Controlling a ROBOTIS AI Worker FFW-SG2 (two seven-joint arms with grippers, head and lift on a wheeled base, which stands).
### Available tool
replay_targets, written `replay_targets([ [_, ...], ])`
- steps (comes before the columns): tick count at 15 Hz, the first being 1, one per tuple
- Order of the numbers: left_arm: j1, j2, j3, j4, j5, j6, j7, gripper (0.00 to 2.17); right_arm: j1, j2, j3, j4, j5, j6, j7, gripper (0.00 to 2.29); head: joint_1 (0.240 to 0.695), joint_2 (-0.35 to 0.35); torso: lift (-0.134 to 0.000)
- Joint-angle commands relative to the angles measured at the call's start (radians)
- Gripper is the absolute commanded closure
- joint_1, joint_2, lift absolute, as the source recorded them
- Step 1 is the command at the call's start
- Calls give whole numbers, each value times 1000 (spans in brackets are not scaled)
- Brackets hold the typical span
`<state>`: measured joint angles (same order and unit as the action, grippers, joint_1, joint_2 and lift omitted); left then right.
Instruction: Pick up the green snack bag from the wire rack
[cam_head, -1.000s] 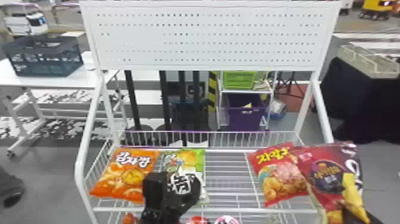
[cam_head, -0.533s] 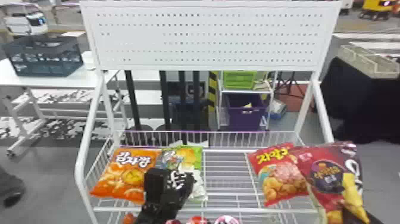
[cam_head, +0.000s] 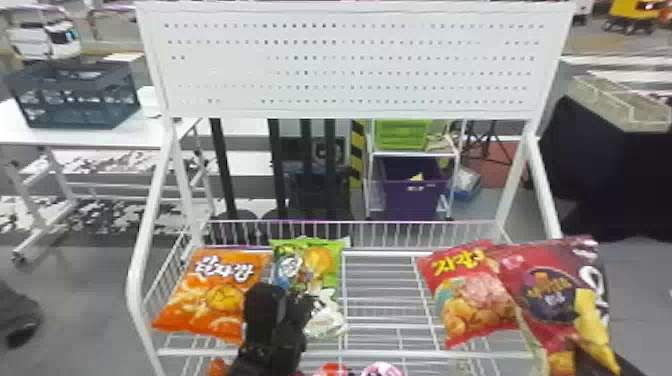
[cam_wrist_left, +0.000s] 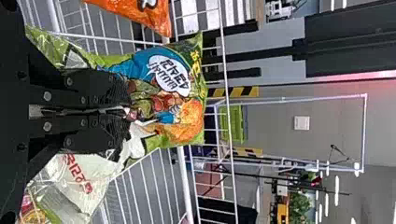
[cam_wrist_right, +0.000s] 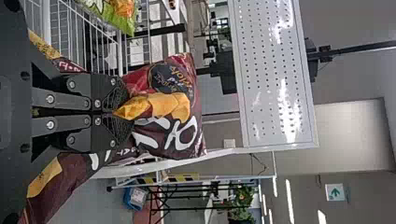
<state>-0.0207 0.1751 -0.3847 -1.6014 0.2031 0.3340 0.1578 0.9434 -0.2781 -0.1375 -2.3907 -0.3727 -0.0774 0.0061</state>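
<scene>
From my seat, I read the left gripper's (cam_wrist_left: 125, 114) black jaws as drawn together and clamped on the green, shiny film snack bag (cam_wrist_left: 189, 119), its foil creased at the fingertips and its printed top standing out beyond them. The bag sits in the left half of the white wire rack (cam_head: 380, 353). I expect it to be light and puffed with air, soft at the surface and a bit slippery, with brittle contents, so I'd keep this pinch on the slack film below the middle, firm enough not to slide but short of crushing or popping it. The black left arm (cam_head: 270, 345) comes in over the front of the rack, fingers pointing toward its back. An orange, pillow-shaped bag (cam_head: 210, 295) lies at the rack's left end, close enough that I'd lift straight up. At the rack's right end, the right gripper (cam_wrist_right: 125, 113) has its jaws shut against a dark maroon foil bag (cam_wrist_right: 196, 93), beside a bright red one (cam_head: 480, 295).
</scene>
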Motion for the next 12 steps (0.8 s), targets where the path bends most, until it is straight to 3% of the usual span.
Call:
replay_targets([
  [1,27,6,7,-46,-1,9,0,2132,-3,-1,3,1,0,0,0,2179,499,0,0],
  [7,186,55,76,-322,12,9,19,2128,-3,0,4,-2,0,0,0,2179,499,0,0],
  [12,490,104,237,-629,27,-43,8,2121,-6,-3,6,-1,0,0,0,2179,499,0,0],
])
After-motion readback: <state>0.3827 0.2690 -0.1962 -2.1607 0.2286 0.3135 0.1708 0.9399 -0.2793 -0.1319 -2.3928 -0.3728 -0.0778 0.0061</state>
